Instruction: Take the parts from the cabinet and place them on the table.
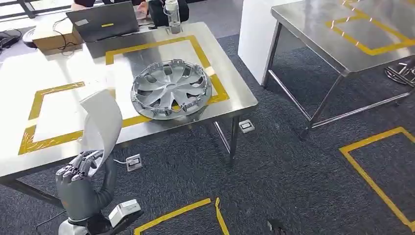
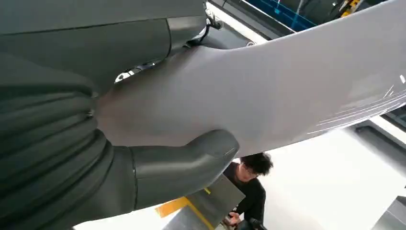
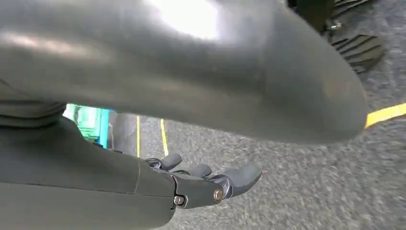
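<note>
A: Right, left hand [image 1: 78, 183] status?

B: Fingers [image 1: 80, 161] wrapped round the lower end of a curved white panel [image 1: 100, 122]. In the left wrist view the thumb [image 2: 191, 160] presses against the panel [image 2: 268, 100] and the fingers clamp it from the far side. Firm hold.

A: Where's the panel relative to the surface?

B: It stands up from the fingers, and its top overlaps the near edge of the steel surface [image 1: 235, 85] in the head view. Can't tell whether it touches the surface or is above it.

A: Other part?

B: Silver wheel cover [image 1: 171, 88] lies flat on the surface, beyond the fingers and to their right, on the corner of a yellow tape outline [image 1: 195, 46]. Well apart from the panel.

A: Right hand?

B: The right wrist view shows the right hand [image 3: 210, 184] over grey carpet [image 3: 297, 191]. Fingers apart, slightly curled, holding nothing.

A: Anything else nearby?

B: A laptop [image 1: 105, 22] and a clear bottle [image 1: 171, 14] at the far end of the surface. A person [image 2: 249, 191] appears past the panel in the left wrist view.
</note>
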`<state>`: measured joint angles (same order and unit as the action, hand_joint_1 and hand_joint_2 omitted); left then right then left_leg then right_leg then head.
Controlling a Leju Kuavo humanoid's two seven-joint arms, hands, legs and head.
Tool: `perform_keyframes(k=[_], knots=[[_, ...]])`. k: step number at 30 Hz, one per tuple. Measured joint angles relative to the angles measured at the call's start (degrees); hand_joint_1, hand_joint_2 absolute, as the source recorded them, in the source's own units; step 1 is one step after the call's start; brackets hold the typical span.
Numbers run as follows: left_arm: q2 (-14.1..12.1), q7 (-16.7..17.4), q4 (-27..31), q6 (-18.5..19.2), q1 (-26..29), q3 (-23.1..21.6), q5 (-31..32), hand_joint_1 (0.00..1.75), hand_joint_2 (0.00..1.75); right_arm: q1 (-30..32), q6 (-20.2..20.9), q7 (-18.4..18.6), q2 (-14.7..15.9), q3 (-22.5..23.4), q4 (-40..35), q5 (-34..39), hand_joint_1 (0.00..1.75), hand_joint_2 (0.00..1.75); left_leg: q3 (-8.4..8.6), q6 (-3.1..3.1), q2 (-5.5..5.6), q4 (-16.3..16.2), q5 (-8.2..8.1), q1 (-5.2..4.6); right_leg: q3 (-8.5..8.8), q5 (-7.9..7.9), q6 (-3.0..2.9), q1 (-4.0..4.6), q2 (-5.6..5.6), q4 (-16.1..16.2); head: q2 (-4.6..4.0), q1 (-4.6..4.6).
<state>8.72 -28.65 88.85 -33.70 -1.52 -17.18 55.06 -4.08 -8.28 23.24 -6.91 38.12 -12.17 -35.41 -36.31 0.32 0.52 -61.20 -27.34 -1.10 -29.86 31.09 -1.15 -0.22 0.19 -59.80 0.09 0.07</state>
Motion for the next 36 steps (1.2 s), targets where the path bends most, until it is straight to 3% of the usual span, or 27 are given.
perform_keyframes(k=[1,2,3,4,5,6,9,10,11,12,14,15,16,17,20,21,24,25,26,27,29,30,31,32,33,36], knots=[[0.0,-0.06,0.02,0.0,-0.15,0.02,0.07,1.75,1.75,-0.06,0.0,-0.33,0.0,0.0,0.0,0.0,0.0,0.0,0.37,0.27,0.09,0.55,-1.23,-0.02,-0.28,0.22,0.4,-0.09,0.0,0.12,0.0,-0.11],[0.0,-0.18,0.05,-0.15,-0.15,0.07,0.31,1.75,1.75,-0.02,0.0,-0.29,0.0,0.0,0.0,0.0,0.0,0.0,0.58,0.71,0.05,1.27,0.79,0.0,0.23,0.16,0.76,-0.03,-0.06,-0.04,0.0,-0.04],[-0.07,-0.28,-0.02,-0.42,-0.22,0.11,0.44,1.75,1.75,0.05,0.04,-0.22,0.0,0.0,0.0,0.02,0.0,0.0,0.79,0.88,0.05,1.32,0.94,0.09,0.37,-0.14,1.04,0.02,-0.04,-0.37,0.0,0.02],[-0.04,-0.35,-0.04,-0.57,-0.37,0.15,0.55,1.75,1.75,0.02,0.04,-0.22,0.0,0.02,0.0,0.02,0.0,0.0,2.05,1.23,0.22,1.58,0.93,0.34,0.73,-0.01,1.24,0.07,-0.05,-0.55,0.0,0.02],[-0.05,-0.44,-0.04,-0.74,-0.57,0.26,0.7,1.75,1.75,-0.06,0.04,-0.14,0.0,0.0,-0.02,0.04,0.0,0.0,2.65,1.37,0.03,2.2,0.83,0.58,0.19,0.37,1.45,-0.18,-0.05,-1.83,0.0,0.24],[-0.02,-0.52,-0.09,-0.81,-0.94,0.31,0.81,1.75,1.75,-0.19,0.04,-0.14,-0.07,0.02,-0.02,0.07,0.0,0.0,3.06,1.59,0.04,2.36,0.71,0.68,-1.08,0.91,1.58,-0.15,-0.05,-4.28,0.0,0.24],[-0.02,-0.68,-0.48,-0.94,-1.44,0.37,0.88,1.75,1.75,-0.18,0.11,-0.49,-0.07,0.09,-0.02,0.09,0.0,0.0,3.37,1.84,0.1,2.4,-0.01,0.73,-8.86,5.7,2.55,-0.43,-0.04,-15.14,0.0,0.42],[-0.05,-0.68,-0.63,-0.94,-1.41,0.42,0.88,1.75,1.75,-0.08,0.11,-0.42,-0.07,0.18,-0.02,0.11,0.0,0.0,3.61,1.77,0.19,2.39,-0.3,0.78,-10.44,5.66,2.76,-0.52,-0.04,-16.36,0.0,0.44],[-0.09,-0.68,-0.83,-1.12,-1.42,0.44,1.01,1.75,1.75,0.03,0.13,-0.18,-0.07,0.29,-0.02,0.09,0.0,0.0,3.99,1.59,0.3,2.39,-0.6,0.84,-10.81,4.05,2.87,-0.66,-0.05,-15.26,0.0,0.48],[-0.11,-0.66,-0.94,-1.38,-1.42,0.46,1.2,1.75,1.75,0.07,0.13,-0.09,-0.07,0.31,-0.02,0.07,0.0,0.0,4.54,1.34,0.35,2.37,-1.06,0.95,-10.02,1.08,3.01,-0.82,-0.05,-11.82,0.0,0.5],[-0.13,-0.63,-0.94,-1.86,-1.43,0.5,1.9,1.75,1.75,0.1,0.22,-0.11,-0.09,0.31,-0.02,-0.06,0.0,0.0,5.66,0.71,0.33,2.25,-2.08,1.14,-6.58,-5.85,3.24,-1.22,-0.17,-1.87,0.0,0.52],[-0.18,-0.59,-1.03,-2.03,-1.45,0.52,2.14,1.75,1.75,0.11,0.39,-0.22,-0.13,0.33,0.02,-0.09,0.0,0.0,6.12,0.32,0.34,2.03,-2.41,0.98,-6.58,-4.04,3.25,-0.99,-0.26,-1.09,0.0,0.5],[-0.26,-0.57,-1.07,-2.14,-1.49,0.55,2.23,1.75,1.75,-0.05,0.5,-0.69,-0.15,0.33,0.02,-0.11,0.0,0.0,5.69,-0.07,0.44,1.98,-2.69,0.87,-6.58,-1.96,2.28,-0.68,-0.49,-0.83,0.0,0.61],[-0.33,-0.48,-1.07,-2.29,-1.44,0.55,2.42,1.75,1.75,0.07,0.61,-0.97,-0.15,0.35,0.02,-0.17,0.0,0.0,5.6,-0.47,0.38,2.06,-3.04,0.82,-6.07,-3.91,1.9,-0.64,-0.5,-0.56,0.0,0.59],[-0.66,-0.15,-1.24,-2.84,-1.56,0.61,3.54,1.75,1.75,0.13,0.98,-0.27,-0.22,0.35,0.02,-0.55,0.0,0.0,6.38,-1.38,0.25,1.03,-3.61,1.04,-4.71,-3.67,0.46,-0.81,-0.4,-0.35,0.0,0.59],[-0.72,-0.15,-1.31,-3.06,-1.74,0.72,4.24,1.75,1.75,0.04,0.98,-0.09,-0.2,0.37,0.02,-0.63,0.0,0.0,5.46,-1.6,0.1,-1.19,-4.05,1.08,-4.26,-3.37,0.03,-0.79,-0.37,-0.3,0.0,0.4],[-1.03,0.2,-1.68,-3.34,-1.77,1.09,5.38,1.75,1.75,-0.06,1.01,-0.35,-0.22,0.37,0.02,-0.98,0.0,0.0,-2.27,-1.9,-0.04,-13.18,-8.56,1.11,-3.35,-2.27,-0.61,-0.61,-0.38,-0.3,0.0,0.37],[-1.16,0.44,-1.9,-3.32,-1.68,1.33,5.93,1.75,1.75,0.01,1.01,-0.29,-0.2,0.37,0.02,-1.12,0.0,0.0,-4.43,-1.91,-0.06,-15.81,-9.15,1.11,-2.92,-1.88,-0.7,-0.5,-0.36,-0.3,0.0,0.33],[-1.27,0.65,-2.03,-3.28,-1.68,1.51,6.43,1.75,1.75,0.08,1.03,-0.27,-0.22,0.37,0.02,-1.22,0.0,0.0,-5.23,-1.76,-0.07,-15.79,-8.18,1.1,-2.39,-1.5,-0.71,-0.41,-0.32,-0.3,0.0,0.37],[-1.38,0.9,-2.03,-2.97,-1.73,1.66,6.82,1.75,1.75,0.11,1.05,-0.27,-0.22,0.37,0.02,-1.33,0.0,0.0,-4.85,-1.4,-0.07,-13.28,-5.69,1.05,-1.73,-1.04,-0.7,-0.28,-0.22,-0.3,0.0,0.35],[-1.49,1.16,-2.03,-2.67,-1.82,2.19,7.5,1.75,1.75,0.02,1.05,-0.29,-0.28,0.37,0.02,-1.49,0.0,0.0,-1.57,-0.28,-0.08,-3.49,1.38,0.57,-0.25,-0.09,-0.56,-0.17,-0.13,-0.24,0.0,0.35],[-1.55,1.2,-2.03,-2.62,-1.91,2.4,7.56,1.75,1.75,0.09,1.05,-0.29,-0.33,0.37,0.02,-1.49,0.0,0.0,-0.55,0.27,-0.15,0.18,3.06,0.2,-0.3,0.34,-0.4,-0.28,-0.13,-0.09,0.0,0.37],[-1.71,1.27,-2.14,-2.6,-1.99,2.58,7.59,1.75,1.75,0.01,1.05,-0.53,-0.5,0.37,0.04,-1.49,0.0,0.0,-0.63,0.39,-0.17,0.07,0.0,-0.18,0.39,0.49,-0.06,-0.16,0.01,-0.07,0.0,0.39],[-1.77,1.38,-2.18,-2.54,-2.06,2.73,7.67,1.75,1.75,-0.07,1.05,-0.73,-0.5,0.37,0.04,-1.51,0.0,0.0,-0.01,0.59,0.01,0.63,-0.23,-0.21,0.12,0.74,0.41,-0.22,-0.02,0.06,0.0,0.24],[-1.86,1.38,-2.16,-2.54,-2.04,2.86,7.76,1.75,1.75,-0.03,1.05,-0.73,-0.5,0.37,0.04,-1.51,0.0,0.0,0.14,0.77,-0.15,1.18,1.69,-0.2,0.36,0.89,0.68,-0.19,-0.11,0.27,0.0,0.24],[-1.95,1.57,-2.21,-2.47,-2.2,3.3,8.33,1.75,1.75,-0.21,1.14,-0.27,-0.61,0.37,0.0,-1.6,0.0,0.0,1.98,0.93,-0.08,2.82,1.75,0.56,1.1,1.75,1.64,-0.07,-0.06,-0.1,0.0,0.41]])
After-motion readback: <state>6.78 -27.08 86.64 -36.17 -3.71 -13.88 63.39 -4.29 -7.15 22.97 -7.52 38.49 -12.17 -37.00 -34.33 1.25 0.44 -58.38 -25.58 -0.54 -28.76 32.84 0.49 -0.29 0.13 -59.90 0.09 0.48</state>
